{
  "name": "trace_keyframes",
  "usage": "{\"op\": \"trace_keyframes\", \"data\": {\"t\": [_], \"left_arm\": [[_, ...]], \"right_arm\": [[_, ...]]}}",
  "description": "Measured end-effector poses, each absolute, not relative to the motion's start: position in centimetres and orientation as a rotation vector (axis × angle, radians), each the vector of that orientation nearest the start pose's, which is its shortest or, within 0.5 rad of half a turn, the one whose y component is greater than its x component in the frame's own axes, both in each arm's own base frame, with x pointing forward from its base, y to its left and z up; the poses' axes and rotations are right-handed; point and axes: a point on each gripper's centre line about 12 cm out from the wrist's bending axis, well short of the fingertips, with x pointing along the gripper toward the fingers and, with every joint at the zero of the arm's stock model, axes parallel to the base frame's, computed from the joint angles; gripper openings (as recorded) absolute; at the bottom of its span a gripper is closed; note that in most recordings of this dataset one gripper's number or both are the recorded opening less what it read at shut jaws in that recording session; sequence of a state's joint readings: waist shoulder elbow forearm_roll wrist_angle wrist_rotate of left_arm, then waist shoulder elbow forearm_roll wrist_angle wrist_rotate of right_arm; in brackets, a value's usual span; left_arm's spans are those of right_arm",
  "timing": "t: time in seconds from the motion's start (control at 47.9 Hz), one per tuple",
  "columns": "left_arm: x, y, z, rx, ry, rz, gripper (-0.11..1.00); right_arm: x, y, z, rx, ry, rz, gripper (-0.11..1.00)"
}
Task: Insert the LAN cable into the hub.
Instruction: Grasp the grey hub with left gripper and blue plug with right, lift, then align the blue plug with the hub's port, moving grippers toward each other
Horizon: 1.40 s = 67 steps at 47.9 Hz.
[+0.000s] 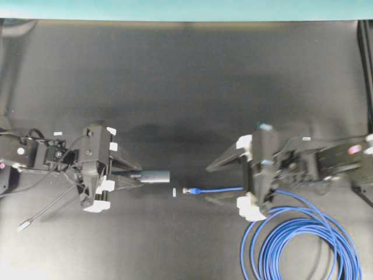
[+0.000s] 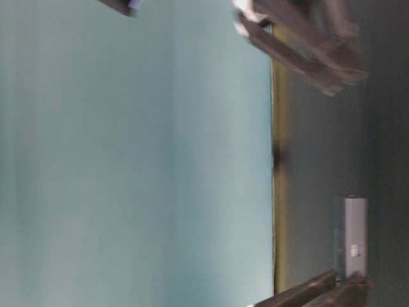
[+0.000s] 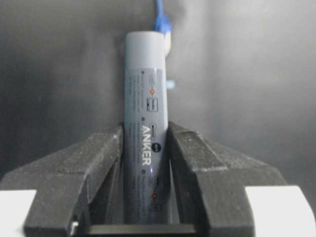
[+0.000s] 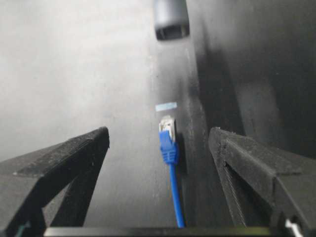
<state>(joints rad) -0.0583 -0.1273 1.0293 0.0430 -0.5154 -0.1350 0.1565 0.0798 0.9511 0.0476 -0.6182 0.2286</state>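
Left gripper (image 3: 146,163) clamped on the hub (image 3: 144,98), black fingers (image 3: 98,168) pressing both long sides of the grey bar near its back half. Hub held level above the dark table (image 1: 186,76), free end pointing toward the middle of the overhead view, printed face up in the left wrist view with white lettering between the jaws. Left arm (image 1: 52,154) stretched in from the left edge, wrist about level, thin grey cord (image 1: 49,210) trailing off to the lower left.

Right gripper (image 4: 158,143) wide open, holding nothing, its two fingers (image 4: 74,158) standing well apart on either side of the LAN cable (image 4: 170,148). Cable's plug flat on the table between the jaws, touching neither, clear tip aimed at the hub's open end farther ahead. Small pale strip of tape (image 4: 166,106) on the table just beyond the plug. Right arm (image 1: 326,160) reaching in from the right edge, gripper low over the table and tilted down.

In the overhead view: plug (image 1: 192,191) and hub (image 1: 152,175) near each other, apart, roughly in line. Blue cable running back under the right gripper into a round coil (image 1: 303,245) at the lower right corner.
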Motion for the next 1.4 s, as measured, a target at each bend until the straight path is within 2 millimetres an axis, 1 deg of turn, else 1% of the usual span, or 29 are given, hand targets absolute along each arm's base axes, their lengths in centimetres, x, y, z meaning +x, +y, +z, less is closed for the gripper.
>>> {"op": "trace_keyframes", "data": {"t": [0.167, 0.355, 0.501, 0.584, 0.647, 0.689, 0.835, 0.855, 0.876, 0.897, 1.043, 1.148, 1.273, 1.398], "left_arm": [[31.5, -2.0, 16.0, -0.083, 0.428, -0.053, 0.28], [31.3, -2.2, 15.9, -0.093, 0.459, -0.053, 0.28], [31.4, -2.2, 16.0, -0.106, 0.458, -0.051, 0.28], [31.5, -2.3, 16.1, -0.108, 0.454, -0.053, 0.28], [31.5, -2.3, 16.1, -0.109, 0.454, -0.053, 0.28], [31.5, -2.3, 16.1, -0.111, 0.454, -0.052, 0.28], [31.7, -2.3, 16.3, -0.111, 0.448, -0.053, 0.28], [31.7, -2.3, 16.3, -0.111, 0.448, -0.053, 0.28], [31.7, -2.3, 16.3, -0.111, 0.45, -0.053, 0.28], [31.7, -2.3, 16.3, -0.112, 0.451, -0.052, 0.28], [32.0, -2.2, 16.5, -0.11, 0.46, -0.049, 0.28], [32.5, -2.3, 16.9, -0.106, 0.471, -0.048, 0.28], [33.2, -2.3, 17.7, -0.077, 0.48, -0.052, 0.28], [33.6, -2.2, 17.8, -0.055, 0.487, -0.055, 0.28]], "right_arm": [[35.1, 5.2, 9.9, 0.203, 0.435, 0.072, 0.79], [35.6, 5.3, 7.2, 0.191, 0.494, 0.064, 0.79], [35.9, 5.5, 6.3, 0.189, 0.513, 0.065, 0.78], [36.2, 5.6, 6.0, 0.189, 0.516, 0.065, 0.74], [36.5, 5.7, 5.9, 0.19, 0.522, 0.063, 0.65], [36.6, 5.7, 5.8, 0.186, 0.533, 0.063, 0.57], [36.5, 6.0, 5.5, 0.174, 0.574, 0.069, 0.19], [36.4, 6.1, 5.4, 0.172, 0.579, 0.072, 0.14], [36.3, 6.1, 5.4, 0.172, 0.582, 0.073, 0.12], [36.1, 6.2, 5.3, 0.17, 0.587, 0.075, 0.13], [35.6, 6.5, 6.1, 0.177, 0.587, 0.079, 0.13], [35.4, 6.4, 7.4, 0.193, 0.592, 0.066, 0.13], [35.5, 6.0, 9.5, 0.195, 0.597, 0.059, 0.13], [35.7, 5.2, 11.2, 0.168, 0.597, 0.053, 0.13]]}}
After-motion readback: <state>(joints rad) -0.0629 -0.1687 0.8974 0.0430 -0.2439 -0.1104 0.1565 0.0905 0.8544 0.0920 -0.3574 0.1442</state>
